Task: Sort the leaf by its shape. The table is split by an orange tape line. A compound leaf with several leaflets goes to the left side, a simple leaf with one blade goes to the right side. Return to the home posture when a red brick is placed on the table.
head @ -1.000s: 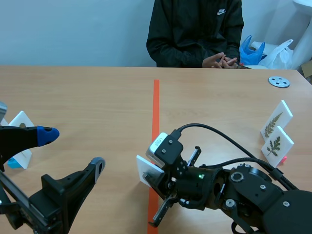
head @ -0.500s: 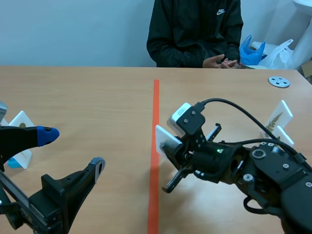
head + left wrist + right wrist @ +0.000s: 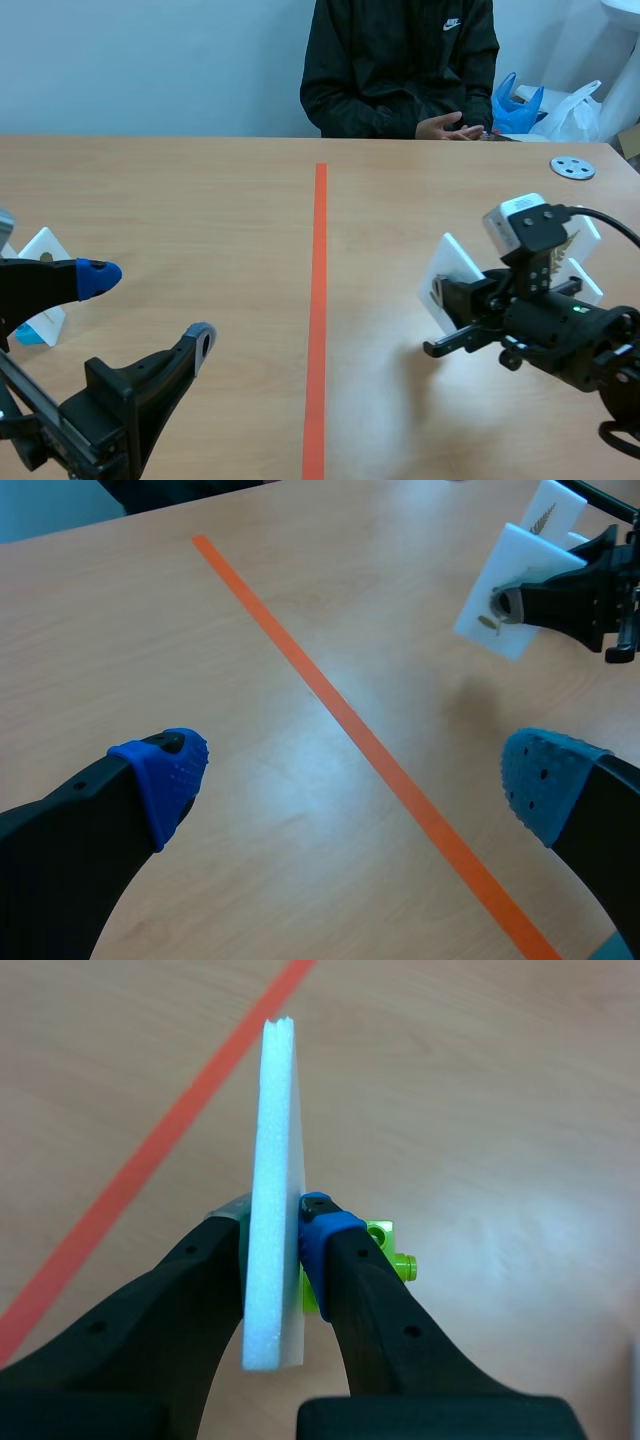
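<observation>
Near left: left claw (image 3: 350,780) hangs low over the desk (image 3: 200,200), spread wide, nothing between its blue pads (image 3: 165,770). It sits well left of the orange tape line (image 3: 318,300).

Near right: right claw (image 3: 455,305) is closed on the leaf card (image 3: 272,1160). The pads press the two flat faces at the card's lower end. The card is clear of the desk, tilted, on the right side, well apart from the tape line. A green brick (image 3: 385,1255) sits at the card's foot just behind the blue pad; probably its stand.
- Leaf on the held card: only a small dark mark shows in the left wrist view, so its shape cannot be told.

Handling, judged:
- White foam sheet, thin. Likely very light, stiff enough to hold flat, easily dented.
- The brick puts what little weight there is low down.
- Best hold is as now: across the faces, low, beside the brick, off the specimen.
- A pressed leaf is brittle, so no pad contact with it.
- Light squeeze only. Set down brick first so it stands.

Farther right: two standing cards (image 3: 568,245) with feathery leaves, just beyond the right claw. Far left edge: one more card (image 3: 42,255).

Far: grey disc (image 3: 572,167); a person (image 3: 400,60) seated across, hands together.
</observation>
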